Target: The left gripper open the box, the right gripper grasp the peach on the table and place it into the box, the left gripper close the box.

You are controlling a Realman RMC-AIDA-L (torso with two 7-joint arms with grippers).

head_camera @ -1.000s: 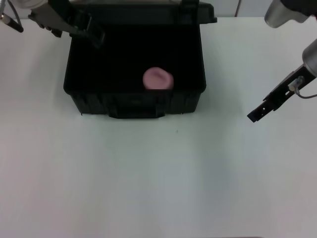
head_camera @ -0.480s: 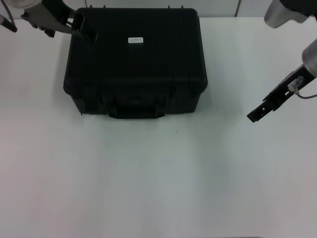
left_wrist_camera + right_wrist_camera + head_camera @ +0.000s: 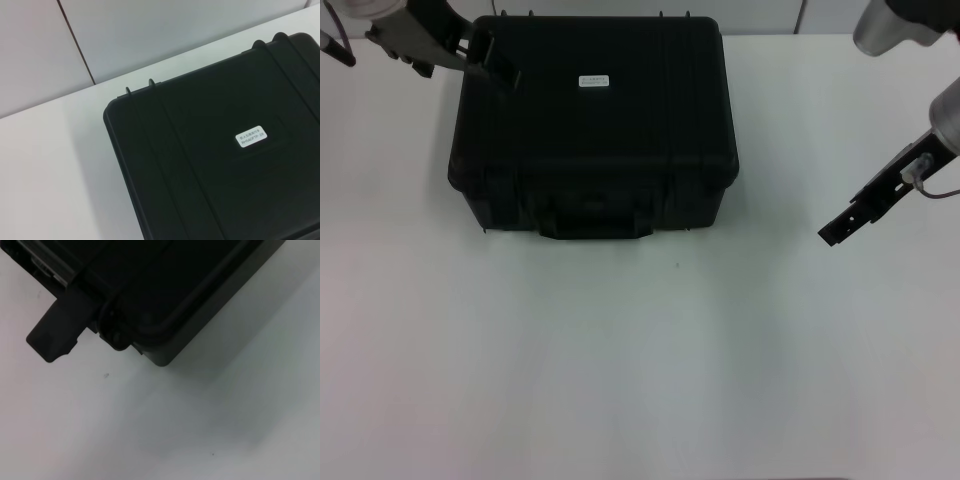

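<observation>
Box [image 3: 595,120]: lid down on desk [image 3: 640,360], closing step apparently finished; left tool [image 3: 492,62] at its far-left corner, right tool [image 3: 845,225] parked aside, you cannot tell either's finger state.

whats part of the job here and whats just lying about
Part of the job:
- box, lid shut
- left end effector, at the box's far left corner
- right end effector, over the table, right of the box

Just lying about:
- nothing visible
</observation>
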